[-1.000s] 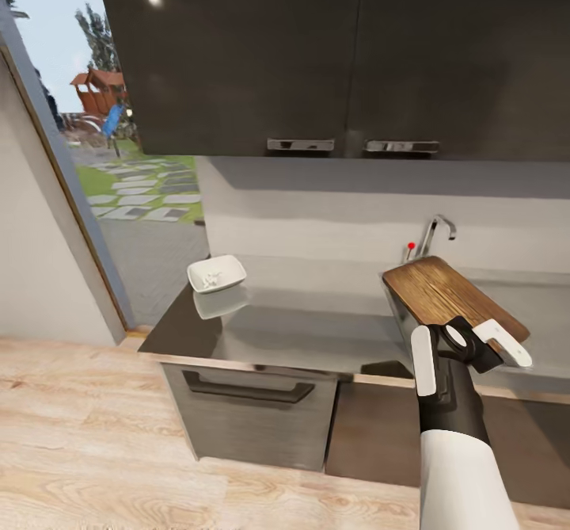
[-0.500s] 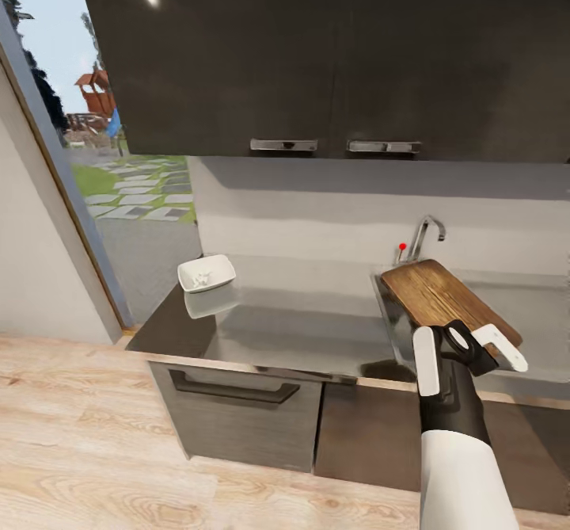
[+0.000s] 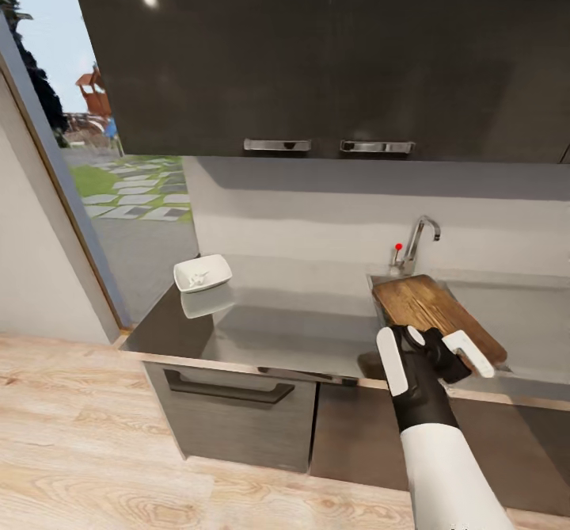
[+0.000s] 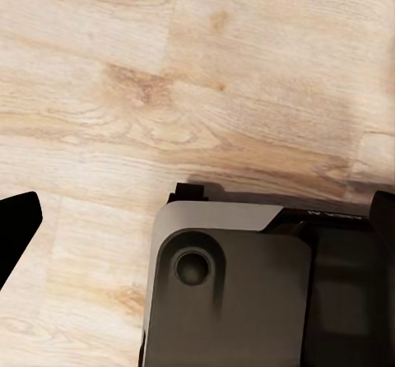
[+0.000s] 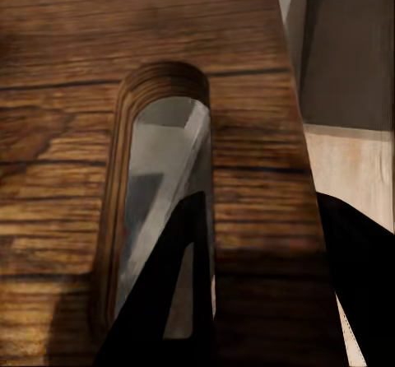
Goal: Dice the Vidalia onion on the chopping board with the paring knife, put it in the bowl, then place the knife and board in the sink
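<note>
a grey countertop (image 3: 277, 328) runs under dark cabinets. far left on it sits the bowl (image 3: 203, 273). to the right, the chopping board (image 3: 434, 313) hangs tilted over the sink (image 3: 529, 318), near the tap. my right gripper (image 3: 437, 356) pinches the board's near handle end. last step, i judge: next i lower it in and let go.

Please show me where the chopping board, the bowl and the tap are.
chopping board (image 3: 427, 312), head view, middle of its wooden face.
bowl (image 3: 203, 273), head view, its white inside.
tap (image 3: 419, 237), head view, its chrome neck.
</note>
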Robot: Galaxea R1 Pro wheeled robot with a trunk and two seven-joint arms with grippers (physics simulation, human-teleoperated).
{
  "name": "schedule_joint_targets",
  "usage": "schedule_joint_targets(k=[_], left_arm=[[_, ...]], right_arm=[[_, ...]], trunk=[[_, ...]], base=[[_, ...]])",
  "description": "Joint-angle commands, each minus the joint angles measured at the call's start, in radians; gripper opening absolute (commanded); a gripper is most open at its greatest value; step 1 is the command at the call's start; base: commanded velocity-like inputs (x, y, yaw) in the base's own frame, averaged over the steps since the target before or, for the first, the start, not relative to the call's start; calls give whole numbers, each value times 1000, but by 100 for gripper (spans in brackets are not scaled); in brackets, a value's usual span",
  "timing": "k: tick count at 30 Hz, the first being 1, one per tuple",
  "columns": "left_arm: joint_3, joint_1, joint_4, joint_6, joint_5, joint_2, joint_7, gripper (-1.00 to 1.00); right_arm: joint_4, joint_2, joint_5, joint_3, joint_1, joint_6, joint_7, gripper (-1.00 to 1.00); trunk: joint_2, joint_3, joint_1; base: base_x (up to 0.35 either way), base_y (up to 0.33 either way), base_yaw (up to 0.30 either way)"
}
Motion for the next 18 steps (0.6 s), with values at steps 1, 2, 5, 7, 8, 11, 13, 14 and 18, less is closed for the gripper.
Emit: schedule_joint_targets(k=[1, 2, 5, 7, 8, 11, 13, 14, 18], left_arm=[[-8, 0, -2, 1, 9, 1, 6, 100], [-8, 0, -2, 1, 9, 1, 6, 100], [-8, 0, -2, 1, 9, 1, 6, 100], [-8, 0, -2, 1, 9, 1, 6, 100], [-8, 0, -2, 1, 9, 1, 6, 100], [-8, 0, -2, 1, 9, 1, 6, 100], [-8, 0, -2, 1, 9, 1, 6, 100], [-8, 0, -2, 1, 9, 1, 6, 100], [-8, 0, -2, 1, 10, 1, 6, 100]], right_arm=[[-13, 1, -6, 20, -11, 6, -35, -100], [-22, 1, -6, 34, -25, 8, -62, -100], [-35, 1, -7, 53, -77, 23, -114, -100], [-38, 1, -6, 57, -108, 38, -136, -100], [-38, 1, -6, 58, -119, 43, -143, -100], [-37, 1, -3, 57, -133, 44, -154, -100], [-37, 1, -3, 52, -135, 41, -156, -100], [-37, 1, -3, 49, -136, 39, -157, -100], [-34, 1, -2, 42, -137, 22, -157, -100]], trunk=[[-2, -2, 1], [-2, -2, 1], [-2, -2, 1], [-2, -2, 1], [-2, -2, 1], [-2, -2, 1], [-2, -2, 1], [-2, -2, 1], [-2, -2, 1]], base=[[0, 0, 0], [0, 0, 0], [0, 0, 0], [0, 0, 0], [0, 0, 0], [0, 0, 0], [0, 0, 0], [0, 0, 0], [98, -83, 0]])
